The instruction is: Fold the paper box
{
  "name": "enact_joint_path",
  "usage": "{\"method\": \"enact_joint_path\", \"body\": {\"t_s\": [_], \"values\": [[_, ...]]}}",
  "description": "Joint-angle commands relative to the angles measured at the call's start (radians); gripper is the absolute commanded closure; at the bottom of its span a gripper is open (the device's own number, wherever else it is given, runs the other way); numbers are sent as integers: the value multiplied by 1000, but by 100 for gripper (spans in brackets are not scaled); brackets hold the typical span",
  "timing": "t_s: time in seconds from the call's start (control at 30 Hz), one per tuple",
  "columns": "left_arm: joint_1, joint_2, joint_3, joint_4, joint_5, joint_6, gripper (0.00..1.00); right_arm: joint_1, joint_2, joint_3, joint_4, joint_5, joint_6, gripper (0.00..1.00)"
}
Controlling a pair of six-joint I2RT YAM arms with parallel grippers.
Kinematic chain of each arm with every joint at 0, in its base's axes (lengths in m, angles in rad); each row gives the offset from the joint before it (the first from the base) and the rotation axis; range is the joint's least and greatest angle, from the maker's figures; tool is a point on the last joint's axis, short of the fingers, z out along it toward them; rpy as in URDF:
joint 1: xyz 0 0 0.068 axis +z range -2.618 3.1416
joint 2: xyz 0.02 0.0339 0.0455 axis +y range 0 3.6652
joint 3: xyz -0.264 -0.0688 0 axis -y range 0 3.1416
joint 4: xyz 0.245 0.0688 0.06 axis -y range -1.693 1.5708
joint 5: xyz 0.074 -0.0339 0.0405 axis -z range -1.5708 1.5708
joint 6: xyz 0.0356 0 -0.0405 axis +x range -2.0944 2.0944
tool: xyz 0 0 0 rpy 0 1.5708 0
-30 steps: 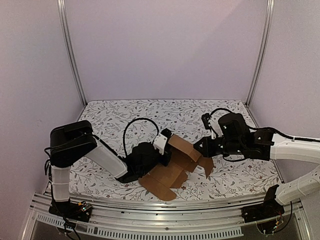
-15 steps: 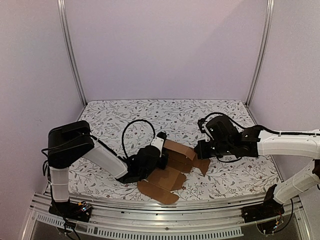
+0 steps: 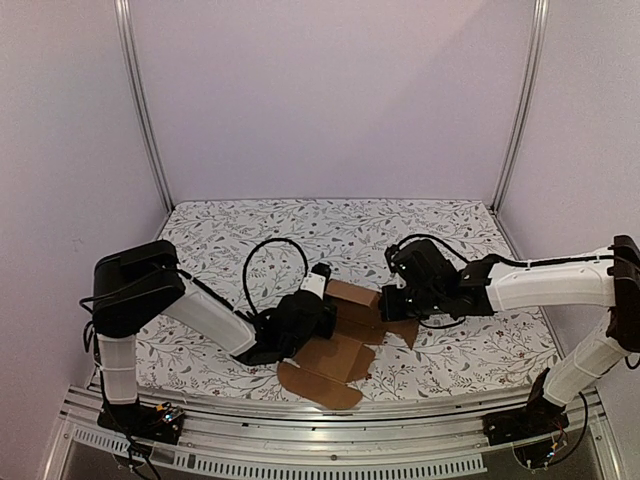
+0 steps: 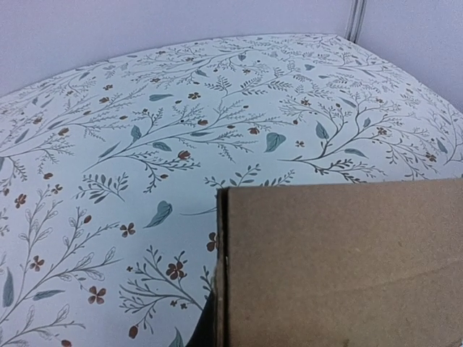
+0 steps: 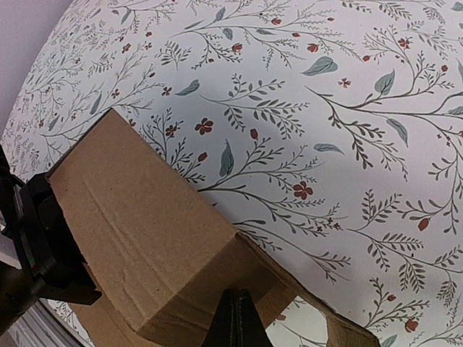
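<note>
- The paper box (image 3: pixel 340 355) lies partly folded on the floral tablecloth (image 3: pixel 280 225), between the two arms
- The left gripper (image 3: pixel 320 305) pinches its left panel, fingers pressed together
- The right gripper (image 3: pixel 392 305) is closed, empty, against the box

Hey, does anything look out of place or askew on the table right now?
Nothing spilled or torn. The paper box is just half folded: one section raised between the left tool and right tool, another flap lying flat toward the near edge.
</note>
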Motion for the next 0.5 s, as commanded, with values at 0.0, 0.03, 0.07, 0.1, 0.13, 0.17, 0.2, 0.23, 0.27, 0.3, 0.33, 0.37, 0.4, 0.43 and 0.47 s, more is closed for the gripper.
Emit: {"method": "enact_joint_path", "body": {"t_s": [0.0,0.03,0.07,0.1,0.13,0.17,0.2,0.23,0.27,0.3,0.33,0.37,0.4,0.43,0.47], "values": [[-18,-17,24,-67,29,-41,100,-1,37,6,93,-11,59,100],[-18,-16,27,-71,31,-44,100,-2,42,4,109,-20,67,100],[-18,-17,28,-76,32,-48,100,-2,50,2,123,-23,78,100],[-18,-17,29,-79,34,-54,100,-2,56,-2,137,-23,88,100],[-18,-20,28,-80,45,-59,100,-1,63,-10,159,-23,97,100],[-18,-21,29,-82,54,-65,100,-1,67,-14,177,-27,107,100],[-18,-25,30,-86,68,-75,100,-1,72,-15,189,-29,109,100],[-18,-31,31,-92,77,-88,100,-2,79,-15,198,-28,114,100],[-18,-34,33,-98,84,-100,100,-2,82,-17,207,-28,119,100],[-18,-38,34,-106,91,-112,100,-1,84,-19,216,-27,124,100],[-18,-42,35,-114,100,-123,100,-2,84,-22,217,-24,128,100],[-18,-47,38,-122,107,-136,100,-1,80,-25,231,-22,131,100],[-18,-52,41,-128,116,-145,100,-1,76,-26,246,-22,132,100],[-18,-55,43,-136,120,-152,100,-1,72,-27,249,-22,132,100],[-18,-59,45,-142,123,-161,100,-2,63,-28,250,-23,131,100]]}}
